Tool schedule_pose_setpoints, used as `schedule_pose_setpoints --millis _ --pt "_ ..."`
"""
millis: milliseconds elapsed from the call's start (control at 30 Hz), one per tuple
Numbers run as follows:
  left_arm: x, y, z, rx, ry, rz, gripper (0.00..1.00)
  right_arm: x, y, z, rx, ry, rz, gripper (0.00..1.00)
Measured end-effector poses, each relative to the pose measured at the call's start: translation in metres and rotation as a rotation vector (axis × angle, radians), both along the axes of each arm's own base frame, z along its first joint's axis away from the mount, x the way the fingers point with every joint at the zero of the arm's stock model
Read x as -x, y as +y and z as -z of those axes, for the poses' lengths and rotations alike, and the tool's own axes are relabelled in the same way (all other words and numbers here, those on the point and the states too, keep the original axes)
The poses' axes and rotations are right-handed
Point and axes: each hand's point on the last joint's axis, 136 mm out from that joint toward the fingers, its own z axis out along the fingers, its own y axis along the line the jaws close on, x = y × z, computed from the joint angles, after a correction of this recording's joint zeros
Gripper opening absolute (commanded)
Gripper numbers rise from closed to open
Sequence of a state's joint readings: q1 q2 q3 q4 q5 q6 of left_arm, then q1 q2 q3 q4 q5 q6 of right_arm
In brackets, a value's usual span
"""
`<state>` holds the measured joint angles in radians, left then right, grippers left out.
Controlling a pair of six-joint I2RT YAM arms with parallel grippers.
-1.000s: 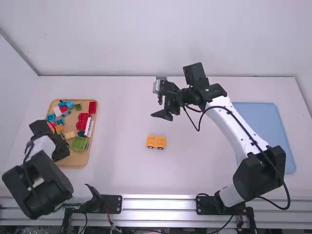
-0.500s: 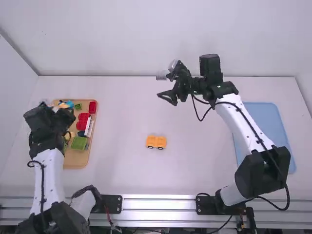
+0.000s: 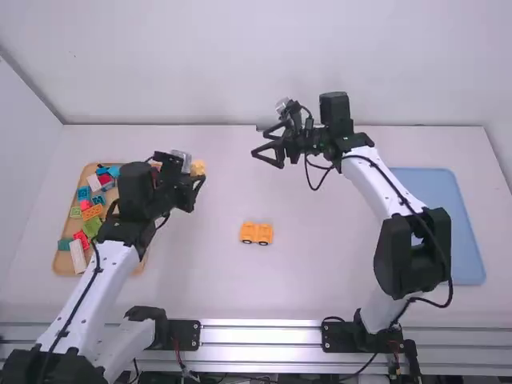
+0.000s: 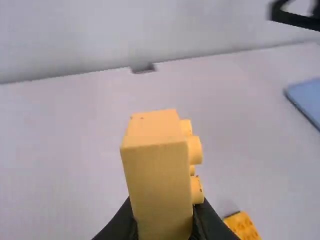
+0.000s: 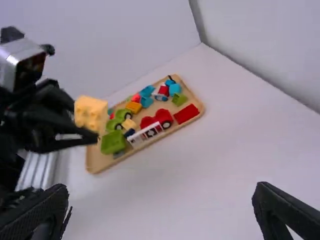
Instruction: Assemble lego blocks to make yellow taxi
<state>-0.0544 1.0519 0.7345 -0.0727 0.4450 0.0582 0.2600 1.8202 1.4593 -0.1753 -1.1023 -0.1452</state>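
Listing, near to far: one wooden tray (image 5: pixel 95 162) of loose blocks, on the worktop (image 3: pixel 320 272) at the left; one orange-yellow wheeled piece (image 3: pixel 257 234), mid-worktop, upright on its wheels; one yellow studded block (image 4: pixel 157 175), aloft beyond it, in the left gripper (image 4: pixel 162 220), fingers closed to the block's width; one right gripper (image 5: pixel 161 189), farthest, fingers spread wide, holding nothing.

Likely faults: wheeled piece, unbraced, may roll or skid if pressed from above; yellow block, gripped near one end with studs facing sideways, may twist under load or seat crooked unless turned first.

Changes against the earlier frames: wheeled piece, unmoved; left gripper, shifted from over the tray to beside it, towards the middle; right gripper, only slightly displaced.
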Motion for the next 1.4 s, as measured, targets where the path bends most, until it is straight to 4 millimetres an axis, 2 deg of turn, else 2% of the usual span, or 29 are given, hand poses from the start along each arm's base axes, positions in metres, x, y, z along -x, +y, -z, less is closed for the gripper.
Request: schedule_pose_setpoints --millis 167,333,467,600,800,1067,1233,1400 --pt "-0.001 -0.028 -0.006 -0.039 -0.072 0.102 0.09 0.004 0.004 0.006 -0.033 0.066 -0.039 0.98" --pt "-0.010 -0.044 -0.004 -0.049 -0.108 0.148 0.06 0.012 0.013 0.004 -0.044 0.067 -0.076 0.98" --pt "-0.024 -0.048 -0.002 -0.038 -0.126 0.120 0.06 0.018 0.021 0.003 -0.045 0.068 -0.098 1.00" --pt "-0.040 -0.049 -0.003 -0.009 -0.147 0.069 0.06 0.020 0.025 0.003 -0.045 0.062 -0.106 0.94" --pt "-0.055 -0.058 0.000 0.059 -0.148 0.041 0.05 0.008 0.028 0.004 -0.023 0.040 -0.044 0.89" --pt "-0.072 -0.061 0.004 0.162 -0.140 -0.004 0.03 0.006 0.043 0.007 0.011 0.022 -0.006 0.86" --pt "-0.071 -0.069 -0.002 0.198 -0.149 0.014 0.02 -0.001 0.047 0.008 0.028 0.011 0.037 0.85" --pt "-0.065 -0.085 -0.007 0.219 -0.157 0.060 0.02 -0.009 0.047 0.011 0.048 0.020 0.095 0.83"
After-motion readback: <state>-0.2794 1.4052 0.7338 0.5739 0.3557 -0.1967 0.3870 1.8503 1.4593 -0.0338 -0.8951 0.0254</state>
